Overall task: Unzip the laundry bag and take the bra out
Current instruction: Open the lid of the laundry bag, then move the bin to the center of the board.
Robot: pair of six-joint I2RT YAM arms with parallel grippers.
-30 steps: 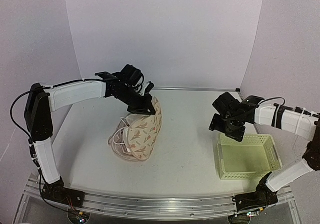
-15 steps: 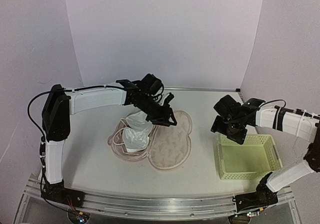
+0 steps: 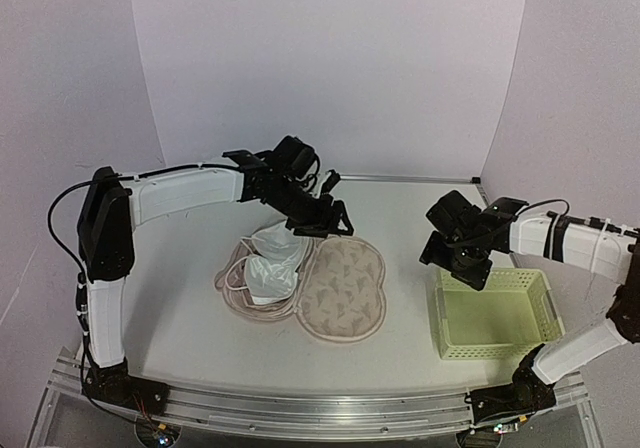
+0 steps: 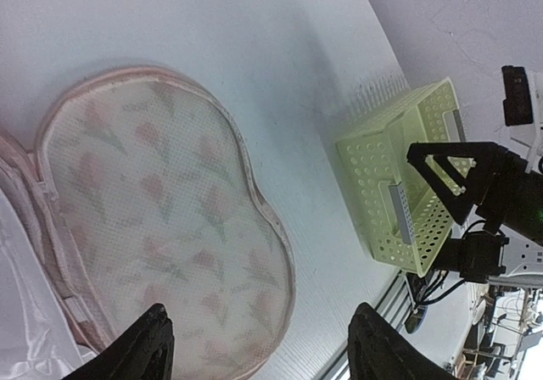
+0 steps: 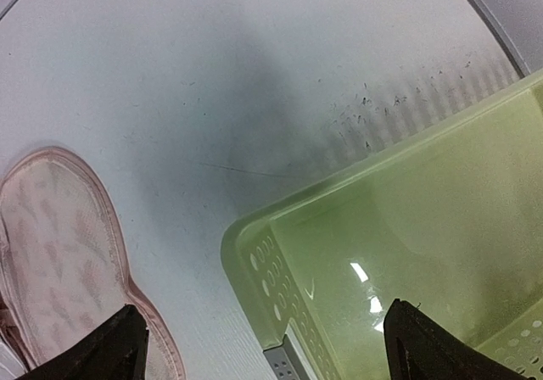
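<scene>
The laundry bag [image 3: 345, 290] lies unzipped and spread flat, its printed lid [image 4: 161, 219] folded out to the right. In its left half rests the bra [image 3: 272, 271], pale and crumpled, with thin straps looping out at the left. My left gripper [image 3: 326, 224] hovers well above the lid's far edge; in its wrist view the gripper [image 4: 263, 350] is open, with only the lid below it. My right gripper [image 3: 455, 255] hangs open above the far-left corner of the basket, apart from the bag; its wrist view shows nothing between the fingers [image 5: 267, 336].
A pale yellow-green lattice basket [image 3: 497, 315] stands at the right, with nothing visible on its floor [image 5: 407, 253]. The bag's lid edge [image 5: 59, 253] reaches toward it with a strip of bare table between. White walls close the back and sides.
The left gripper swung the bag's lid over to the right, laid it flat, opened and let it go. The bra is now uncovered. The right arm has barely moved.
</scene>
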